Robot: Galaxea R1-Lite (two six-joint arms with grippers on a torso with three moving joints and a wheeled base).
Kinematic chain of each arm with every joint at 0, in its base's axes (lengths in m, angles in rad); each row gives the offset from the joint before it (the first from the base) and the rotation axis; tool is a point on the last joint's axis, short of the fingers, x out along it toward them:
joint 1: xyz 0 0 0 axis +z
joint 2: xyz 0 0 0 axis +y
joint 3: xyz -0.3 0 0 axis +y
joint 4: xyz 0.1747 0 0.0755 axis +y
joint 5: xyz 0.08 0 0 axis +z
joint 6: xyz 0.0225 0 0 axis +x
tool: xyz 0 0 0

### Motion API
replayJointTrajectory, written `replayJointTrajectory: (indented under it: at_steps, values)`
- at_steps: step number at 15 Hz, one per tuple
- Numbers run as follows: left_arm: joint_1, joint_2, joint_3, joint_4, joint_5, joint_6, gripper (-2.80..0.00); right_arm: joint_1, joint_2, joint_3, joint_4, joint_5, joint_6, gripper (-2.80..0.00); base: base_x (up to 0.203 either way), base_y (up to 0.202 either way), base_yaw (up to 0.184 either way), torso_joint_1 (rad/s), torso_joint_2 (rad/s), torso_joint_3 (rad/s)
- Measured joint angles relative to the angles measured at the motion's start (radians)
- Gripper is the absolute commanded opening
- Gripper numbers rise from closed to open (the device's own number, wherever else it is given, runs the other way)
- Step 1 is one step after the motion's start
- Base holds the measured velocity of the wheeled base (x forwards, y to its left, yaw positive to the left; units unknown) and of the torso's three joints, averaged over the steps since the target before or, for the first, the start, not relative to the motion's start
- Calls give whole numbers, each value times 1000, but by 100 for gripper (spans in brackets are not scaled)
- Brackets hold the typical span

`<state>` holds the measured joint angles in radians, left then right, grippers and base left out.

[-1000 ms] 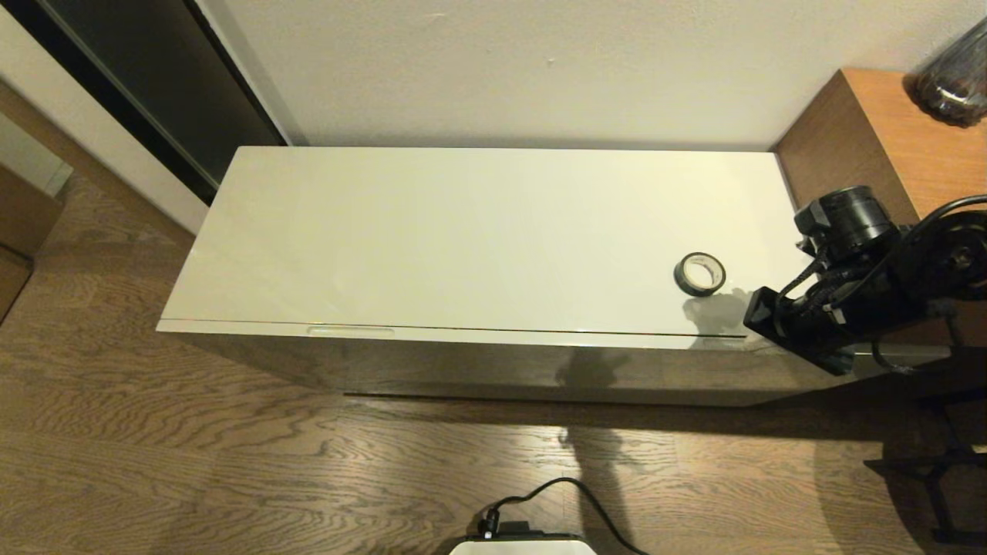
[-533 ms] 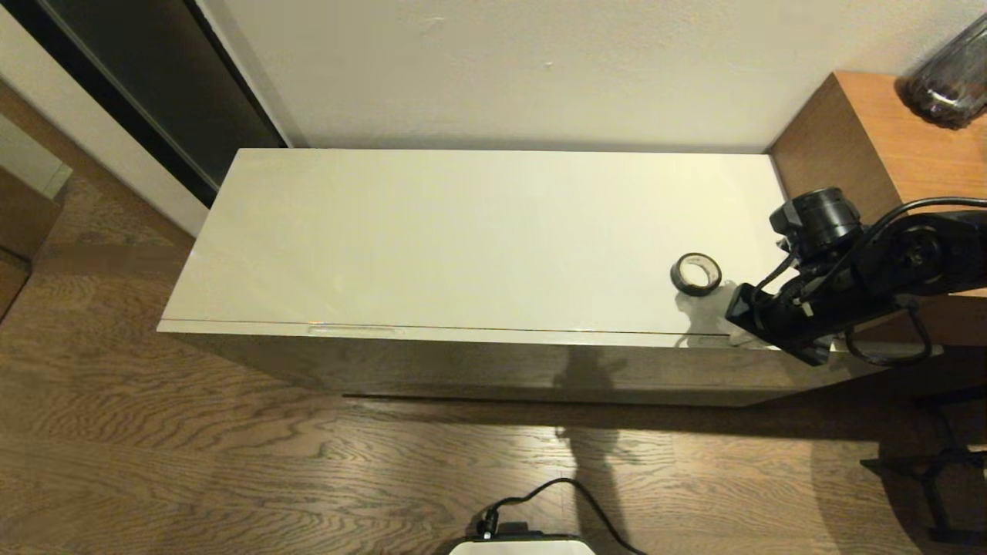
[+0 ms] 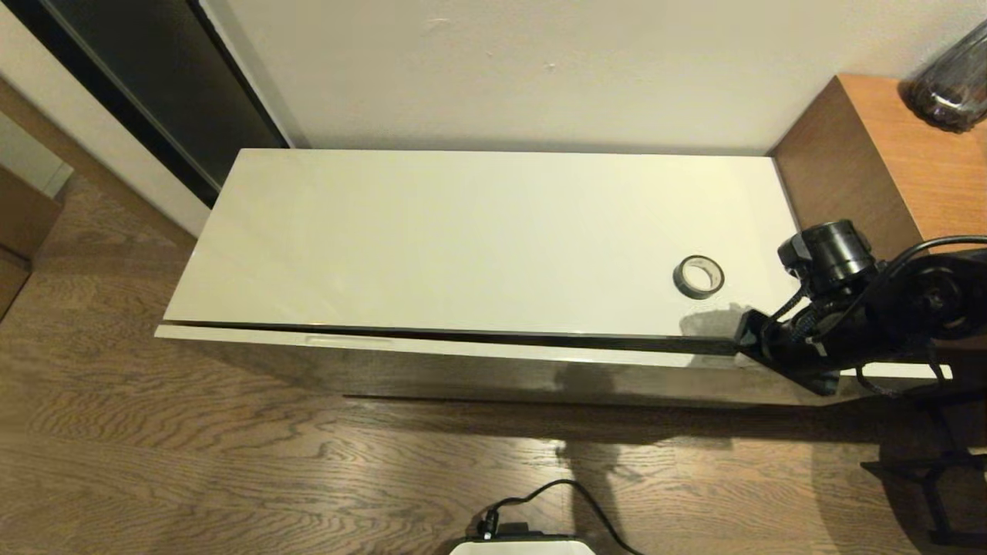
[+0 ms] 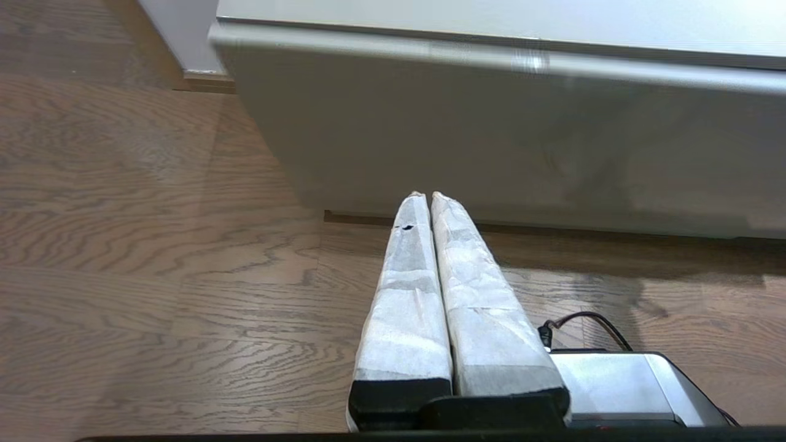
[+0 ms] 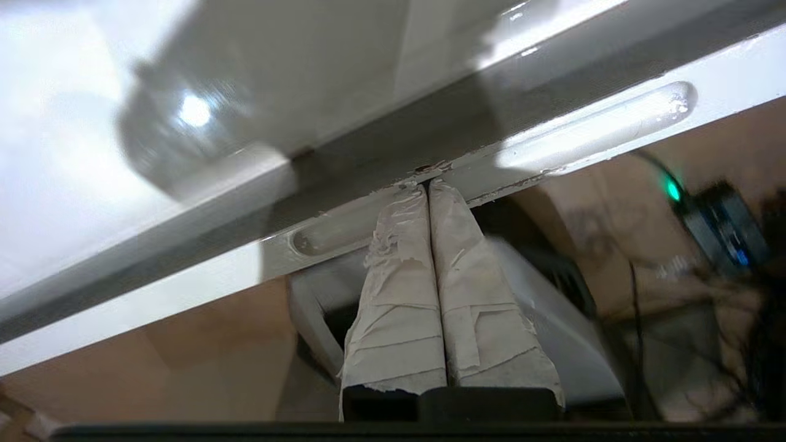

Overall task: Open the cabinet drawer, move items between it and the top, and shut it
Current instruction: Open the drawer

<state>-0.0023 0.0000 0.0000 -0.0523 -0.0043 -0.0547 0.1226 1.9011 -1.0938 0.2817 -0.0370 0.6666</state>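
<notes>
cabinet drawer [image 3: 463, 348] stands slightly pulled out: a thin dark gap runs along the cabinet's width between its upper edge and the front edge of the top [image 3: 478, 231]. drawer interior not visible through the gap.

right gripper [image 5: 428, 184] at the drawer's right end, near the front right corner of the cabinet. its two tape-wrapped fingers [image 5: 399, 294] are pressed together with no gap between them, holding nothing; the tips sit on the drawer's upper lip at the recessed slot handle [image 5: 589, 132]. in the head view the arm's black wrist covers that handle and the fingertips.

second slot handle [image 3: 348, 339] shows near the drawer's left end, untouched.

black tape roll [image 3: 698, 276] lies flat on the top near the right end, white core up, just behind the right wrist and apart from it.

left gripper [image 4: 424, 196] parked low in front of the cabinet, above the wood floor [image 3: 231, 462], fingers closed flat against each other, empty, pointed toward the drawer's glossy front.

brown wooden unit [image 3: 887, 154] abuts the cabinet's right end, a dark glass vessel [image 3: 948, 85] on it.
</notes>
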Motion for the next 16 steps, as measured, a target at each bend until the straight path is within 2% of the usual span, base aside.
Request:
replayJointTrajectory:
  at_steps: [6, 7, 8, 16]
  values:
    - [-1, 0, 0, 0, 0, 0, -280, 0, -143, 281, 28, 22, -2, -280, 0, 0, 0, 0, 0, 0]
    - [-1, 0, 0, 1, 0, 0, -280, -2, -187, 294, -34, 22, -5, -280, 0, 0, 0, 0, 0, 0]
    - [1, 0, 0, 1, 0, 0, -280, 1, -229, 323, -31, 26, -8, -280, 0, 0, 0, 0, 0, 0]
    - [0, 0, 0, 1, 0, 0, -280, 2, -255, 151, 5, 24, -10, -280, 0, 0, 0, 0, 0, 0]
